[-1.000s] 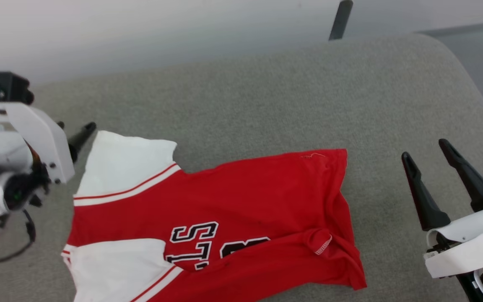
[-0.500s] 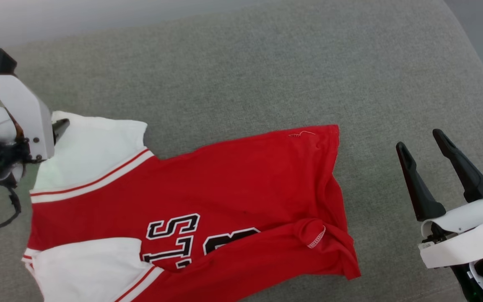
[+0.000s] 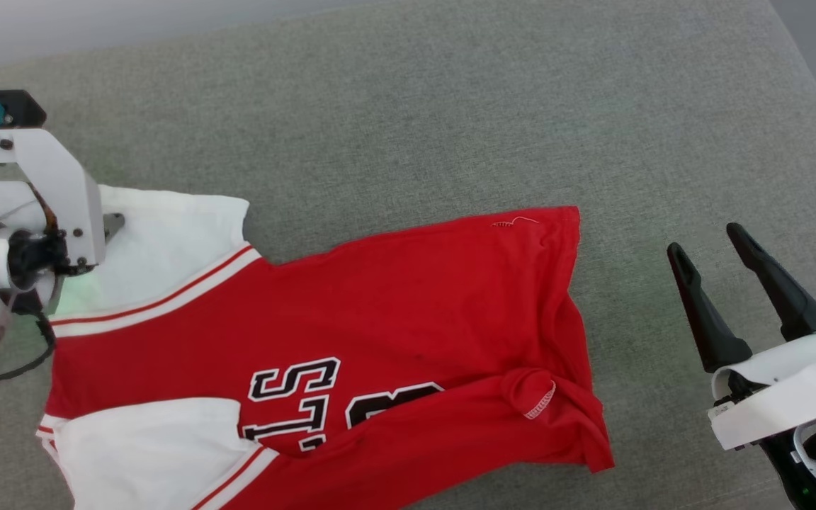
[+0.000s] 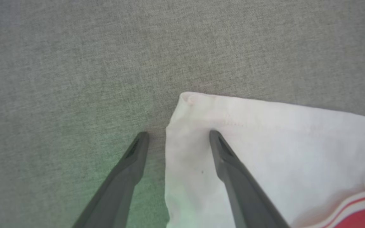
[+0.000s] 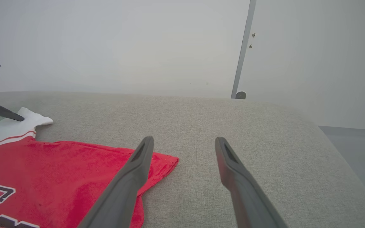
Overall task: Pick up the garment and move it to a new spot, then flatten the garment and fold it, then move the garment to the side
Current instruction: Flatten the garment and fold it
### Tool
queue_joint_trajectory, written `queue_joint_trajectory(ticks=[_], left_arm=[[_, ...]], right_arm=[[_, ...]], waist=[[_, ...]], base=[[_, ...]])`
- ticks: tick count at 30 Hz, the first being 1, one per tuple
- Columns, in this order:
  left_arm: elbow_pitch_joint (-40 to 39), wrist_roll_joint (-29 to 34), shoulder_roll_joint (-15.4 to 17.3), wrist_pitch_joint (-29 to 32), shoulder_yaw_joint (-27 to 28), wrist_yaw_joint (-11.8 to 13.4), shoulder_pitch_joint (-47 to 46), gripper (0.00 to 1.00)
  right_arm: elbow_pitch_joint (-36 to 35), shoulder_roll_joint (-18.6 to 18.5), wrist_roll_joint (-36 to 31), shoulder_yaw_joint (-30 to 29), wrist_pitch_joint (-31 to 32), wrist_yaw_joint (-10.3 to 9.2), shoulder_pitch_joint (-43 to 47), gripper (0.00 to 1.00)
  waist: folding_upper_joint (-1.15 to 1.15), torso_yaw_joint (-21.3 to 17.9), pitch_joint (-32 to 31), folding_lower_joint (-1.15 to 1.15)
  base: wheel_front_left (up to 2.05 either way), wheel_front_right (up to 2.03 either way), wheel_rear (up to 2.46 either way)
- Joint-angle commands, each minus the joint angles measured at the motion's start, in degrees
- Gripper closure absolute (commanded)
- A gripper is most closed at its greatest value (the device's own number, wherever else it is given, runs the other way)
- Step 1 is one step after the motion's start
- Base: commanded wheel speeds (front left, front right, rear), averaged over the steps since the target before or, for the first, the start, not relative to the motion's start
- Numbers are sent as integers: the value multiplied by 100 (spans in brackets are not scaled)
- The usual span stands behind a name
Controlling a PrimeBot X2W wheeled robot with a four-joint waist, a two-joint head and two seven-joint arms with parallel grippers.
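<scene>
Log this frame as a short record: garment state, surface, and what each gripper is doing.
garment: red T-shirt, lying spread out, lower hem corner bunched
surface: grey upholstered fabric
left gripper: open, straddling the edge of the white sleeve, one finger over the sleeve and one over the surface
right gripper: open, beside the hem end, apart from the garment

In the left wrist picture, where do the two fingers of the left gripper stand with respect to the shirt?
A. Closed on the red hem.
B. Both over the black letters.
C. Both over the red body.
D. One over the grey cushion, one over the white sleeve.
D: the left gripper is open, one finger over the grey cushion and the other over the white sleeve of the garment; the sleeve's edge lies between them.
</scene>
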Motion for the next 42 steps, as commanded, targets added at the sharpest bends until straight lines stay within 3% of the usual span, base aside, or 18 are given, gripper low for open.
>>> queue_joint_trajectory(ticks=[1,2,3,13,24,38,39,40,42], left_arm=[[78,-91,-179,23,-53,-98,117,30],[129,-132,-258,-18,-35,-156,119,79],[182,-160,-319,-55,-7,-196,114,100],[615,-42,-688,-353,-51,-463,-152,100],[961,27,-1207,-451,-128,-654,-439,100],[1324,59,-1639,-632,-170,-902,-771,100],[1352,44,-1672,-647,-162,-919,-786,100],[1381,38,-1704,-664,-162,-941,-797,100],[1450,-8,-1752,-699,-134,-964,-800,100]], right_arm=[[-15,-11,64,28,99,-4,-96,0],[-34,-23,98,47,182,-4,-103,0],[-32,-9,156,32,288,-5,-99,0],[308,-195,909,206,2315,-3,-833,0],[1592,-13,976,194,4586,-2,-2135,0],[3131,266,624,228,5592,-2,-3156,0],[3200,280,690,296,5620,-2,-3198,13],[3232,268,761,409,5619,-2,-3234,100],[3299,202,952,583,5652,-2,-3271,100]], waist=[[0,17,-9,0],[0,25,-14,0],[0,34,-20,0],[0,252,-73,0],[0,648,-53,0],[0,929,141,0],[0,946,148,0],[0,964,152,0],[0,991,150,0]], base=[[0,0,0],[0,0,0],[0,0,0],[0,0,0],[0,0,0],[0,0,0],[0,0,0],[0,0,0],[0,0,0]])
